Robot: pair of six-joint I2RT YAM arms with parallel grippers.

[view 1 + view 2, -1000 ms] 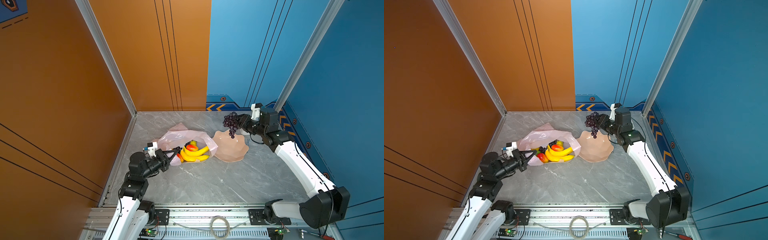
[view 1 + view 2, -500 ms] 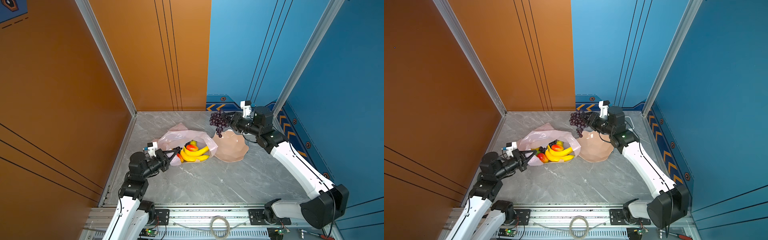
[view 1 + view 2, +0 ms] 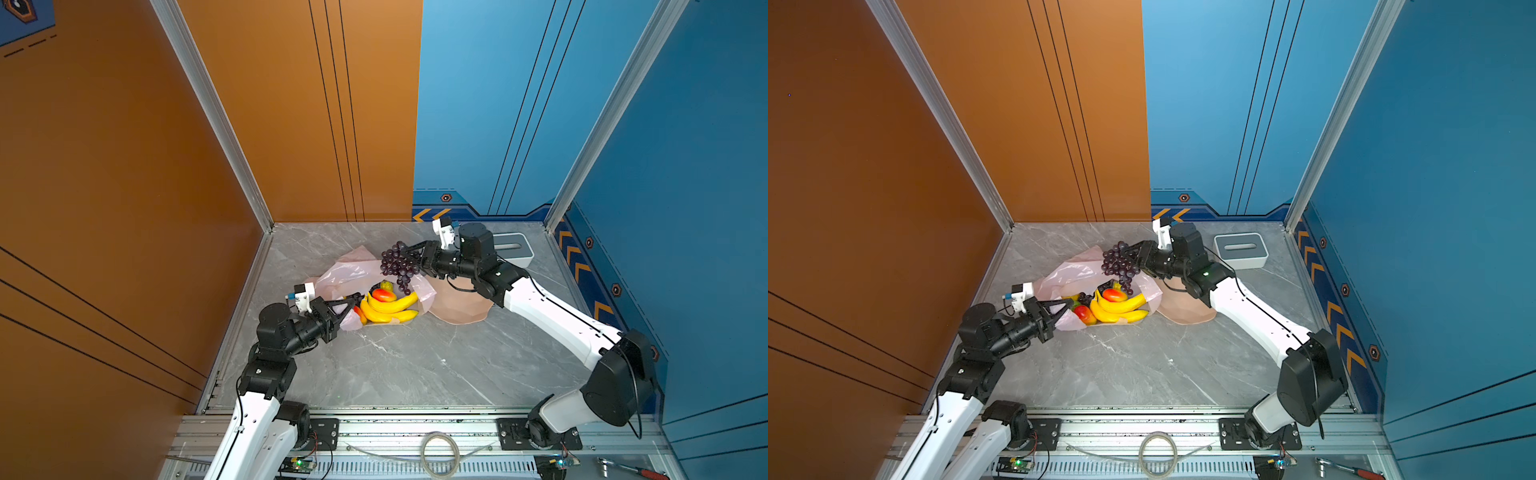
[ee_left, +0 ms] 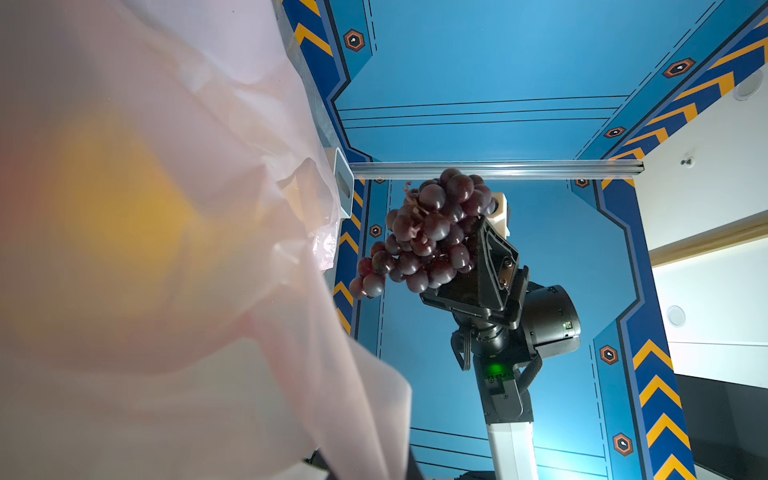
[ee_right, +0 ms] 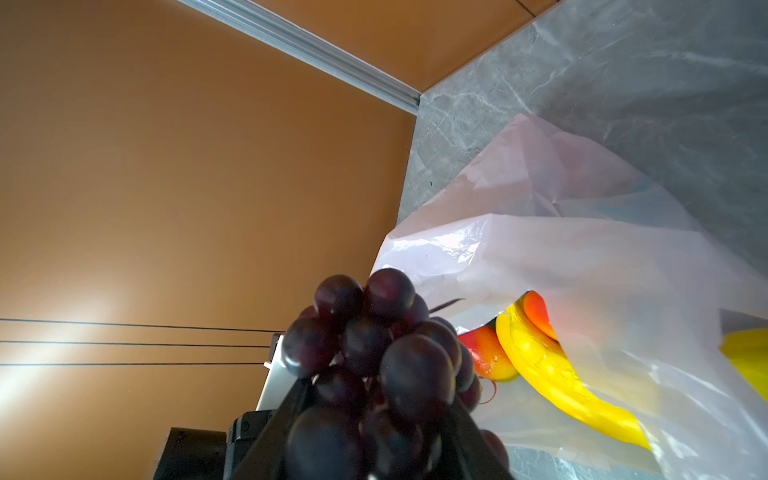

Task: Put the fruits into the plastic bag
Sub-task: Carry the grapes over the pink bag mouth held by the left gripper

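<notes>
The pale-pink plastic bag (image 3: 351, 270) (image 3: 1073, 276) lies open on the grey table. Inside it are a yellow banana bunch (image 3: 390, 309) (image 3: 1119, 309), a red-yellow mango (image 3: 383, 295) (image 3: 1114, 295) and another red-yellow fruit (image 3: 1086, 314). My left gripper (image 3: 353, 301) (image 3: 1068, 307) is shut on the bag's near rim and holds the mouth up; film (image 4: 208, 208) hides its jaws in the left wrist view. My right gripper (image 3: 411, 255) (image 3: 1136, 254) (image 5: 374, 407) holds dark purple grapes (image 3: 397, 264) (image 3: 1119, 262) (image 4: 428, 232) (image 5: 374, 345), which hang above the bag's mouth (image 5: 582, 249).
A peach scalloped bowl (image 3: 457, 305) (image 3: 1187, 309) sits just right of the bag, under my right forearm. A white-and-grey slotted box (image 3: 517, 247) (image 3: 1241, 249) stands at the back right. Orange and blue walls close in the table.
My right arm has carried the grapes leftward, from over the bowl to over the bag's mouth. The left gripper has held still on the bag.
</notes>
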